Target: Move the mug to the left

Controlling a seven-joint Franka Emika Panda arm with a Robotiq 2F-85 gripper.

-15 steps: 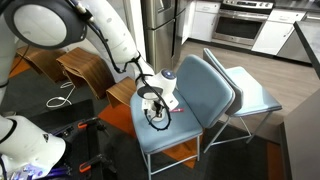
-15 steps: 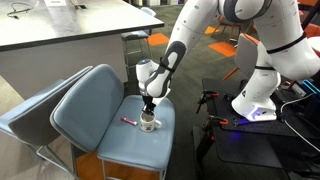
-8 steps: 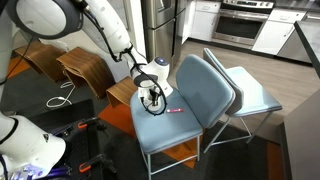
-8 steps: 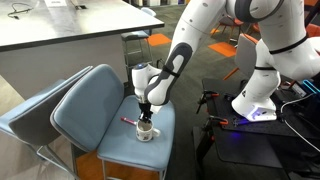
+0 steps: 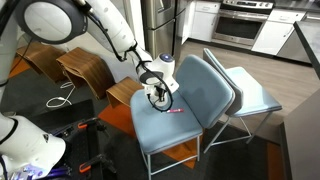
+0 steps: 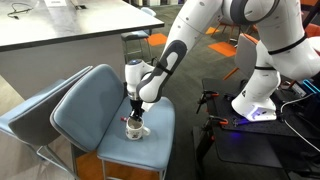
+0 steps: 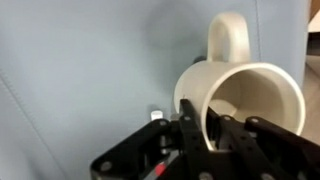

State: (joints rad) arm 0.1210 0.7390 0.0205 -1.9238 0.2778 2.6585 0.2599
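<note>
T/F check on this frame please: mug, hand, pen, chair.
1. The small white ceramic mug is over the blue chair seat. True.
2. The hand hangs open, clear of the mug. False: it pinches the mug's wall, with one finger inside the rim.
3. The thin pink-red pen sits inside the mug. False: it lies on the seat beside the mug.
4. The mug's loop handle is free, on the side away from the hand. True.
</note>
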